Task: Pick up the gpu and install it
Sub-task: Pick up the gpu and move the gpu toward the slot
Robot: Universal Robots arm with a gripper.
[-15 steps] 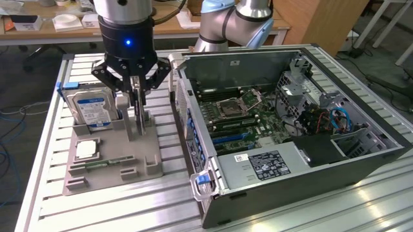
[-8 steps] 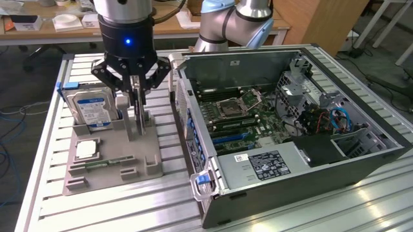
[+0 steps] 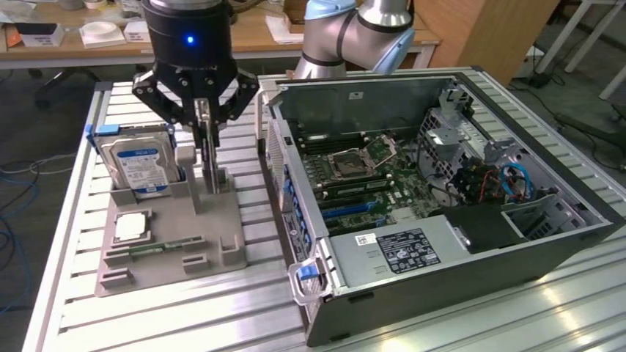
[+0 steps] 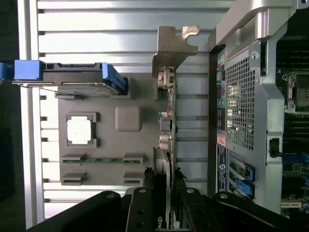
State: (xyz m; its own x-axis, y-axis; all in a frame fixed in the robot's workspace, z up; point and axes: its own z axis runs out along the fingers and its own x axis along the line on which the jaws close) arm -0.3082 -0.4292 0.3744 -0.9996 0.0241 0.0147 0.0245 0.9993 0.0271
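Note:
The gpu (image 3: 207, 158) is a thin dark card standing on edge in the grey holder (image 3: 166, 220). In the wrist view the gpu (image 4: 166, 121) runs edge-on, with its silvery bracket (image 4: 171, 46) at the far end. My gripper (image 3: 204, 121) hangs straight over the card, its black fingers pressed against both faces of the upper edge. From the wrist, the gripper (image 4: 165, 193) is shut on the card, one finger on each side. The card's lower edge still looks level with the holder's slot. The open computer case (image 3: 440, 183) lies to the exterior view's right.
The grey holder (image 4: 140, 145) also carries a blue-labelled hard drive (image 3: 145, 165), a square processor chip (image 3: 132, 226) and a slim green memory stick (image 3: 161, 248). Inside the case, the motherboard (image 3: 372, 176) shows blue expansion slots (image 3: 347, 209). The case's rear wall (image 4: 241, 96) stands close beside the holder.

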